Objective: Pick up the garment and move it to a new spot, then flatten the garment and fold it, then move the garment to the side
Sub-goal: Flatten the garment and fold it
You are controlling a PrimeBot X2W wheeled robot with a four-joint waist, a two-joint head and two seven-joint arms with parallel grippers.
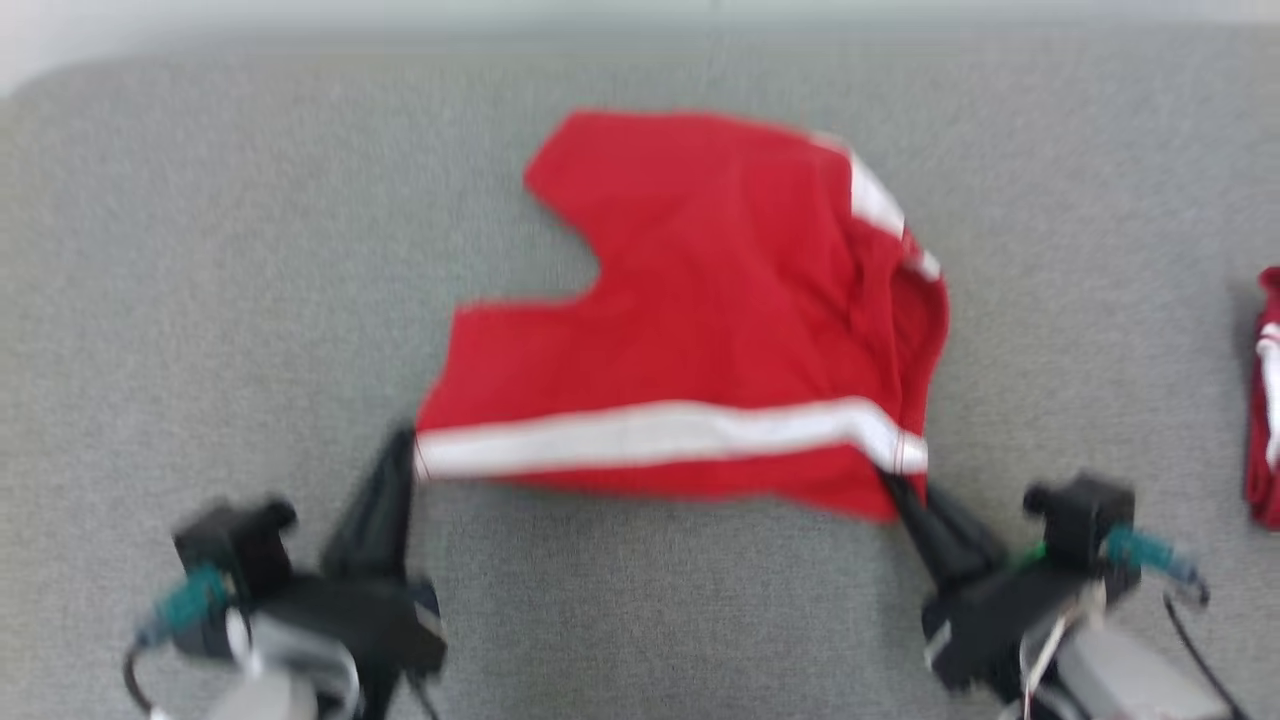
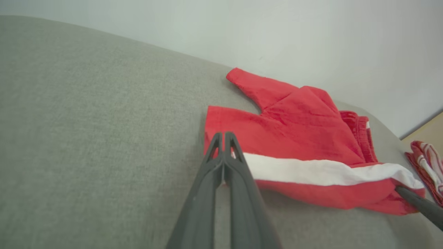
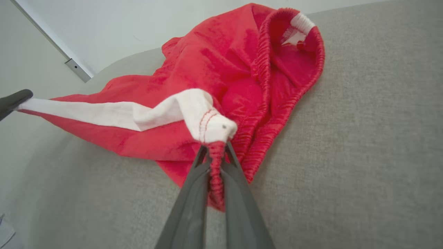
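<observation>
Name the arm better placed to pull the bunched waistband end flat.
Right, probably. The right pincer is shut on the shorts at their waistband corner, beside the rumpled elastic; the left pincer pinches the opposite leg hem, where the cloth lies flat.

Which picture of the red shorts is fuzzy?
Head view: blurry, so the red fabric shorts with a white stripe have soft edges. Left wrist view: sharp, the grey woven table cover shows its weave. Right wrist view: sharp, stitching clear.
</observation>
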